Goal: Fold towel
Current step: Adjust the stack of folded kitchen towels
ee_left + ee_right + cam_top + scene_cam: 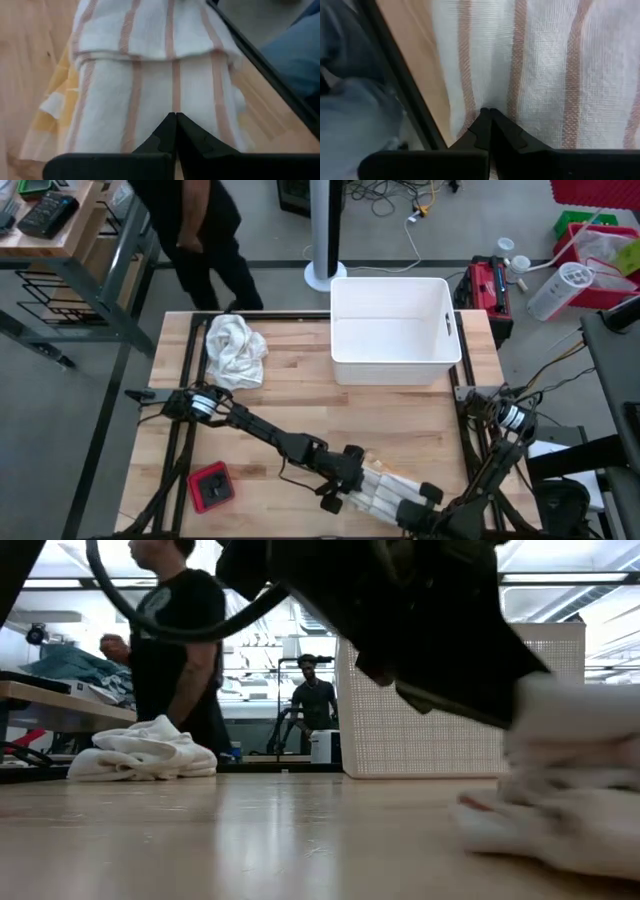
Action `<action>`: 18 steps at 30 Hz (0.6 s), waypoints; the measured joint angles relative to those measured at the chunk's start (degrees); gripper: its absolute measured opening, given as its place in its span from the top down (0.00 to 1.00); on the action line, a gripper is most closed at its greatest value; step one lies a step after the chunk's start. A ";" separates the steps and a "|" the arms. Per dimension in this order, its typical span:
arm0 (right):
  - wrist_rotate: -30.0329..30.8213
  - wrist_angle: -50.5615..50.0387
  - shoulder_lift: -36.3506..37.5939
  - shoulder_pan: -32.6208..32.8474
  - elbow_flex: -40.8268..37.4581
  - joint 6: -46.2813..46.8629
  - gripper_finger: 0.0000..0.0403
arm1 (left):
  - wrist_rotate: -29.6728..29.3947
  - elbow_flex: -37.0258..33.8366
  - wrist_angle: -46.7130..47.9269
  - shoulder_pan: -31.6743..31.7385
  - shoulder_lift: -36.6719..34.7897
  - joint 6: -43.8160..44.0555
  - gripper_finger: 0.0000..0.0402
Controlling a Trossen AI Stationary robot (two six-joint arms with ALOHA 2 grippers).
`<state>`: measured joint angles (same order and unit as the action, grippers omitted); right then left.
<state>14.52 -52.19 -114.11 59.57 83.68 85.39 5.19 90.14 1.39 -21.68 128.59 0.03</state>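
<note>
1. Your striped towel [385, 485] lay folded on the tabletop [400, 420] at its near edge, right of centre, with both arms over it.
2. Your left end effector [175, 116] had its fingers pressed together, tips resting on the towel's white and tan-striped cloth; nothing was pinched between them.
3. Your right end effector [489, 111] was likewise pressed together, tips down against the towel near the tabletop's dark edge rail.
4. In the high view the left arm reached across from the left side, and the right arm came in from the right corner, the two meeting over the towel.
5. A crumpled white cloth [235, 350] sat at the far left of the tabletop, well apart from the towel.
6. A white bin [393, 330] stood at the far edge, right of that cloth.
7. A small red device [211, 486] lay near the front left.
8. A person [195, 230] stood beyond the tabletop's far left corner.
</note>
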 joint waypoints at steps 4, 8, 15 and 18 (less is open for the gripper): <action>-2.54 -1.12 1.15 0.17 0.10 0.05 1.00 | -0.13 0.02 -0.02 0.03 -0.15 0.53 1.00; -2.40 -4.25 3.72 0.17 3.32 -0.32 1.00 | -0.23 0.06 0.07 0.03 -1.34 0.73 1.00; -5.19 -11.07 7.48 0.02 7.35 3.76 1.00 | -0.24 0.12 0.31 -0.03 -2.13 0.95 1.00; -11.36 -16.47 8.05 0.02 8.07 8.97 1.00 | -0.24 0.12 0.62 -0.07 -2.22 0.97 1.00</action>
<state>3.15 -68.66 -106.06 59.59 91.74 94.36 4.95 90.26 2.02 -21.76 126.37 0.99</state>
